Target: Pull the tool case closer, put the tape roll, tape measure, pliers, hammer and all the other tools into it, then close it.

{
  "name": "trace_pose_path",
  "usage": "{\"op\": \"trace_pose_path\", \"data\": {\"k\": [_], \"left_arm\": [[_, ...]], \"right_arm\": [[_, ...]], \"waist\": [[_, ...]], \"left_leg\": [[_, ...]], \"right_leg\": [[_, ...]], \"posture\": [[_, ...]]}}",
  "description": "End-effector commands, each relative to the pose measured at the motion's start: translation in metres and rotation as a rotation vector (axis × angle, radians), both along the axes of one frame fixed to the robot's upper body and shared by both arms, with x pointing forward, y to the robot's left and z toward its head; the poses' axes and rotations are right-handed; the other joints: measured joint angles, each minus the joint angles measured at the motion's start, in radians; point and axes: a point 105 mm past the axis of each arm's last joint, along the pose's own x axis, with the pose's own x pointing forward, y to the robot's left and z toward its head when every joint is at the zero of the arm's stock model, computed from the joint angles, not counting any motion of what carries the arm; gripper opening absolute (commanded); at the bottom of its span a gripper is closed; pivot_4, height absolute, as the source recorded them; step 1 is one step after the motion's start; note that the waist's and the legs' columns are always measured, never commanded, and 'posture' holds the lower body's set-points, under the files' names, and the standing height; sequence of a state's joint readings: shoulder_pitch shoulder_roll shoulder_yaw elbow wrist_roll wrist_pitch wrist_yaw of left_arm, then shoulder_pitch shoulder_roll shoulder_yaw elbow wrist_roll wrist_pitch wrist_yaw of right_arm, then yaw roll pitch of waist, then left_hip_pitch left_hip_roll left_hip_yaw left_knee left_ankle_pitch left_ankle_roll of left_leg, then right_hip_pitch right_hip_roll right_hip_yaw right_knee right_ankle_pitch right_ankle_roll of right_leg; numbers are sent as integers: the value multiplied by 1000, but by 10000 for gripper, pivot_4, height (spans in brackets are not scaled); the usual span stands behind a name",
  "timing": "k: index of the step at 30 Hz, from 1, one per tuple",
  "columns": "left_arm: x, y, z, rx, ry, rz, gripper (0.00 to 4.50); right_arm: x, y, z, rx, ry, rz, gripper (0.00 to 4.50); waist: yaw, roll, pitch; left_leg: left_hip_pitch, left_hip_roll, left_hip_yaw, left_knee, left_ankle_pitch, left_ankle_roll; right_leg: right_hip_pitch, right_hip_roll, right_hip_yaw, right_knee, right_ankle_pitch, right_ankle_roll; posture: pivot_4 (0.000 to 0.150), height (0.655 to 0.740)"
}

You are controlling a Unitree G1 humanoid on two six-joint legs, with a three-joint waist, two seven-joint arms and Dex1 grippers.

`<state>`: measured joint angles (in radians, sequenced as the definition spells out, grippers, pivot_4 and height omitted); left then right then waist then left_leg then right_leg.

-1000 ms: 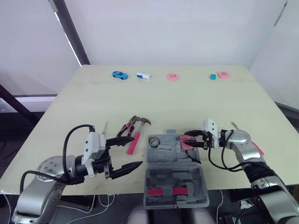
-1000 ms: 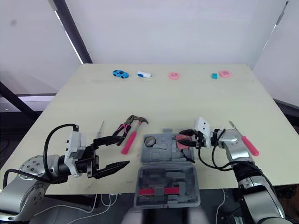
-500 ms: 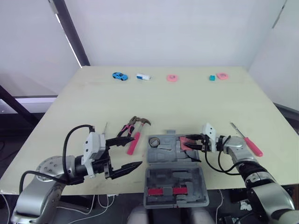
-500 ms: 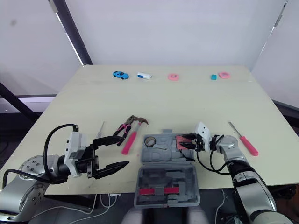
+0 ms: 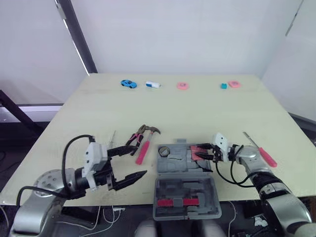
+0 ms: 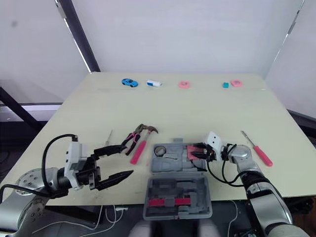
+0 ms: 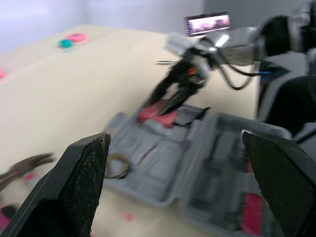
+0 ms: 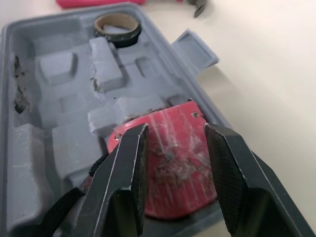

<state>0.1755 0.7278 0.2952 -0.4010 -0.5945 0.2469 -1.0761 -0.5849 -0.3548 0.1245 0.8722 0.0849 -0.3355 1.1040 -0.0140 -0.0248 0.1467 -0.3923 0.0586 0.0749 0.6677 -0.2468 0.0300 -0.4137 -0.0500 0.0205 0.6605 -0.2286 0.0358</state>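
Tool case (image 5: 183, 191): laid open at the near edge of the bench (image 5: 197, 108), lid nearest, tray beyond it.
Left gripper (image 5: 138, 161): held over the near left of the bench, fingers spread wide, nothing grasped.
Right gripper (image 5: 200, 152): fingers parted over the tape measure (image 8: 173, 163), which is laid in the tray's right end.
Tape roll (image 5: 164, 150): seated in the tray's far left corner.
Pliers (image 5: 134, 137), hammer (image 5: 143, 149): laid together just left of the case.
Screwdriver (image 5: 265, 154): laid right of the case.
Toy car (image 5: 128, 83): set near the far edge.
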Motion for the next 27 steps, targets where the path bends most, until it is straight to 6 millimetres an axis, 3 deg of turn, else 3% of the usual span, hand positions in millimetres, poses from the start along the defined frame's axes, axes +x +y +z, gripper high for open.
{"op": "trace_pose_path", "data": {"k": [1,5,9,14,21,24,26,27], "left_arm": [[5,13,12,-60,-64,82,45000],[13,32,2,-45,-87,202,45000],[13,50,-6,-95,-74,307,45000],[12,94,-12,-143,-96,549,45000],[2,127,-36,-112,-49,710,45000],[-4,132,-43,-105,-25,733,45000],[-11,138,-49,-112,2,761,45000],[-17,143,-55,-109,25,780,45000]], "right_arm": [[1,-6,44,148,-132,-28,18630],[-13,-23,65,208,-175,-91,18630],[-31,-57,72,230,-193,-217,18630],[-68,-124,56,171,-166,-453,18630],[-120,-181,37,182,-92,-685,18630],[-142,-199,29,179,-52,-758,26650],[-154,-208,26,172,-37,-803,34634],[-162,-214,24,180,-23,-831,42530]], "waist": [[1,4,3],[1,6,4],[2,5,5],[8,3,6],[1,1,7],[2,1,7],[1,1,7],[0,1,7]], "left_leg": [[-4,0,0,0,0,0],[-7,-2,0,-3,0,0],[-7,-2,0,-5,0,0],[-8,-2,0,-6,0,0],[-7,-1,0,-6,-1,0],[-7,0,-1,-8,-2,-2],[-7,0,-1,-9,-2,-3],[-7,0,-1,-10,-3,-4]], "right_leg": [[-3,0,0,0,0,0],[-6,3,-1,-2,0,0],[-5,2,-2,-6,-1,1],[-5,2,-2,-7,-1,2],[-5,1,-2,-9,-3,5],[-6,-1,-2,-11,-3,6],[-6,-4,-2,-13,-3,6],[-6,-5,-2,-14,-3,6]], "posture": [[1500,7395],[1500,7395],[1500,7395],[1500,7395],[1500,7395],[1500,7395],[1500,7395],[1500,7395]]}}
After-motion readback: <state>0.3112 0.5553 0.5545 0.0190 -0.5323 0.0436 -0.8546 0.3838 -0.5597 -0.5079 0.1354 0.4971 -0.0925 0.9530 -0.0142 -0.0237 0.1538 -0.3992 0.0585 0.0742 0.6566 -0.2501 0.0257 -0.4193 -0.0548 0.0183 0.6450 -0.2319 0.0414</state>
